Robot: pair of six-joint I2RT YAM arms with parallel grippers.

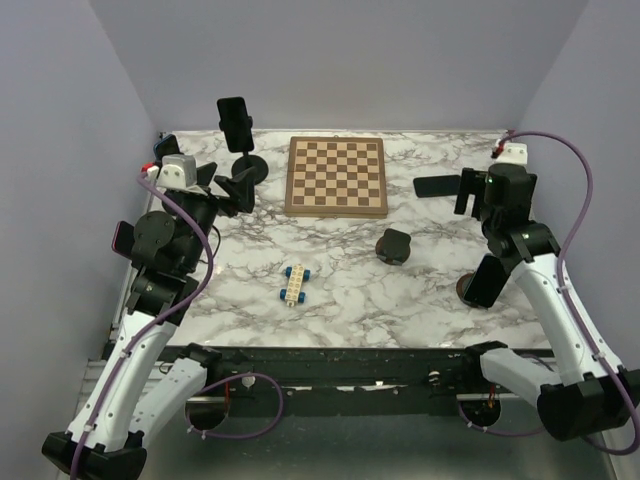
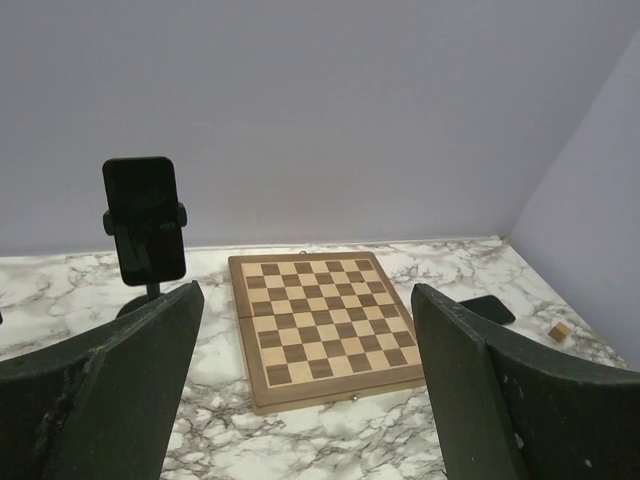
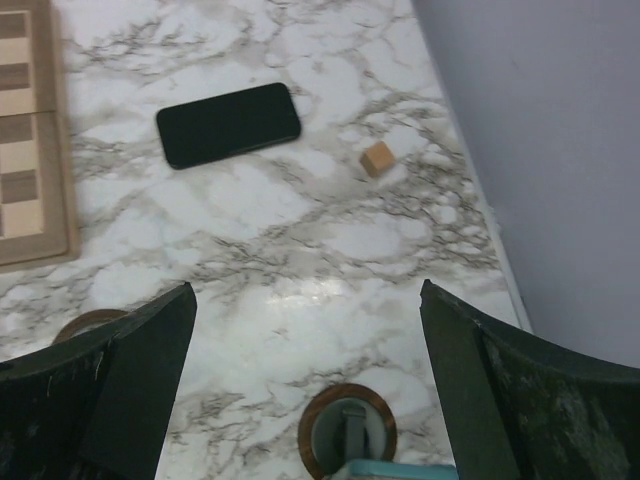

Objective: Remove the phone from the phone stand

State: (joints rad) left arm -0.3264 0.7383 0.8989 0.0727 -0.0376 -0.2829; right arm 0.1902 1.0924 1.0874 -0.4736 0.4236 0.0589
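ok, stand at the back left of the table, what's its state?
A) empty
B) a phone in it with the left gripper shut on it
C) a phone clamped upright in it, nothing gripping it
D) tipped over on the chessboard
C: the phone stands upright in the clamp of the phone stand, left of the chessboard. The left gripper is open and short of it.

chessboard (image 1: 336,176), wooden cube (image 3: 377,158), blue-wheeled toy (image 1: 295,283)
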